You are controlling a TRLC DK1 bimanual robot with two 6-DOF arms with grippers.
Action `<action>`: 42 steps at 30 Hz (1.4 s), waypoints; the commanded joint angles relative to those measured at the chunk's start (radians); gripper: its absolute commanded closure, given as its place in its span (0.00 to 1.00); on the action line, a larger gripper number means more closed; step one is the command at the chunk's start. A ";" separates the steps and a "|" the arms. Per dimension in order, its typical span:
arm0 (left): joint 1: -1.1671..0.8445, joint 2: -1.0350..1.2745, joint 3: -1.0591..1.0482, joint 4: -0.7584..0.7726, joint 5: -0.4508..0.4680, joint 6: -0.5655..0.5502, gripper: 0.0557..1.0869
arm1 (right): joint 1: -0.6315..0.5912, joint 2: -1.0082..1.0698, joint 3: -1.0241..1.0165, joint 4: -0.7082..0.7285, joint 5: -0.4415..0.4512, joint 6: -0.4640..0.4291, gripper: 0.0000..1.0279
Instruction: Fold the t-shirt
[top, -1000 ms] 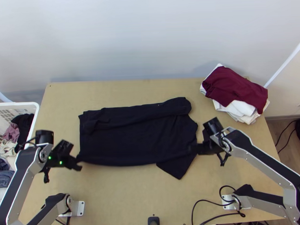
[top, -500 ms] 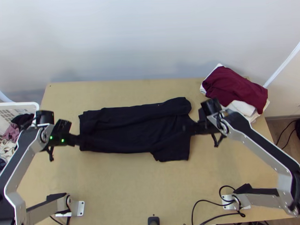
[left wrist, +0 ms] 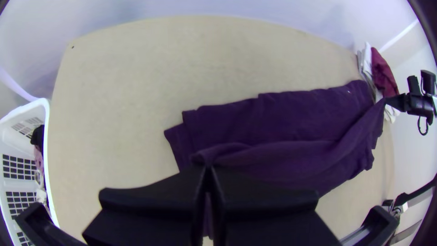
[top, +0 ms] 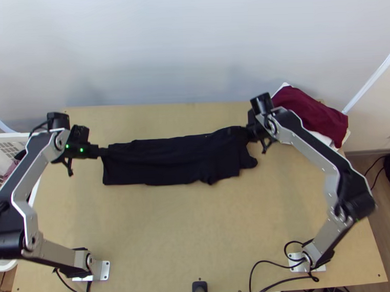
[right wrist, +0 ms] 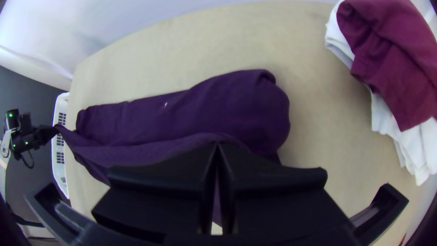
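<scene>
the left gripper (top: pixel 101 151) has its wide black fingers pressed together on one end of a raised edge of the black, soft cloth t-shirt (top: pixel 170 162); the right gripper (top: pixel 250 132) pinches the other end of that edge, its fingers likewise closed; the t-shirt is partly folded in a long strip between the two grippers, the pinched edge stretched from one to the other above the cloth lying on the light wooden table (top: pixel 198 228); in the left wrist view a lower layer sticks out past the left gripper's fingertips, while in the right wrist view a rounded, puffed fold lies just beyond the right gripper's; both pairs of fingers cover the cloth under them, so how the layers run there is hidden, and which part of the garment each pinched end belongs to is hard to tell; near the right gripper, on its outer side, sits a pile with a dark red folded cloth (top: pixel 314 111) on top and white folded cloths (right wrist: pixel 387 120) below, partly covered in the top view by the right arm (top: pixel 308 149); on the left gripper's outer side, apart from it, stands a white plastic lattice-sided basket (left wrist: pixel 47 118), cut off by the view's edge, the small bunched clothes (left wrist: pixel 39 157) in it only partly visible
</scene>
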 commanded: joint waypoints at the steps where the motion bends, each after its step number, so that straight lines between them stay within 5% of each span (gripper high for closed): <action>1: 0.016 0.064 0.078 0.004 -0.015 -0.029 0.96 | -0.016 0.084 0.109 0.003 0.015 -0.015 0.97; 16: 0.018 0.248 0.173 0.039 -0.045 -0.109 0.95 | -0.024 0.276 0.269 0.003 0.066 -0.009 0.97; 19: 0.009 0.254 0.142 0.076 -0.045 -0.117 0.81 | -0.025 0.299 0.284 0.011 0.111 0.023 0.97; 20: 0.009 0.249 0.133 0.096 -0.043 -0.123 0.73 | -0.025 0.302 0.287 0.022 0.130 0.032 0.93; 21: 0.009 0.245 0.130 0.102 -0.037 -0.132 0.61 | -0.027 0.301 0.287 0.025 0.134 0.041 0.76; 23: 0.016 0.231 0.130 0.097 0.003 -0.152 0.27 | -0.025 0.287 0.289 0.025 0.134 0.051 0.16; 24: 0.019 0.223 0.131 0.093 0.023 -0.163 0.12 | -0.024 0.272 0.286 0.025 0.134 0.055 0.03; 25: 0.027 0.213 0.133 0.088 0.046 -0.169 0.05 | -0.021 0.249 0.283 0.026 0.135 0.061 0.03; 35: 0.208 0.110 0.053 0.078 0.265 -0.132 0.06 | 0.021 -0.080 0.195 0.097 0.106 0.118 0.03; 38: 0.257 0.108 0.004 0.021 0.385 -0.049 0.08 | 0.004 -0.123 0.195 0.095 -0.021 0.175 0.03; 42: 0.282 0.110 -0.076 0.015 0.434 0.001 0.08 | -0.037 -0.132 0.223 0.078 -0.228 0.281 0.04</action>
